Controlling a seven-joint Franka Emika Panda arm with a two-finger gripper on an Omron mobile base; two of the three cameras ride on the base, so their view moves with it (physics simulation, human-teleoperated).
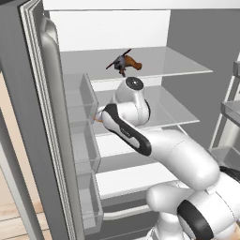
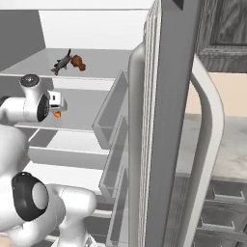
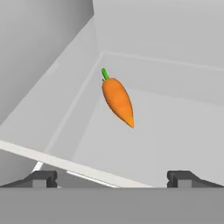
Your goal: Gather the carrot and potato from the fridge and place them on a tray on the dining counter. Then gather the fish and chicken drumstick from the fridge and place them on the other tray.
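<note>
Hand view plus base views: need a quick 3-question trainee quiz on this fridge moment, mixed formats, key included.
1. True or false: the gripper is closed on the carrot.
2. Multiple choice: the fish and chicken drumstick lie on
A. the shelf above the one the arm reaches into
B. a door bin
C. the fridge floor
3. Fill in: in the hand view the carrot's green top points ____ the gripper.

Key
1. False: the jaws stand wide open, short of the carrot, which lies alone on the shelf.
2. A
3. away from
</note>
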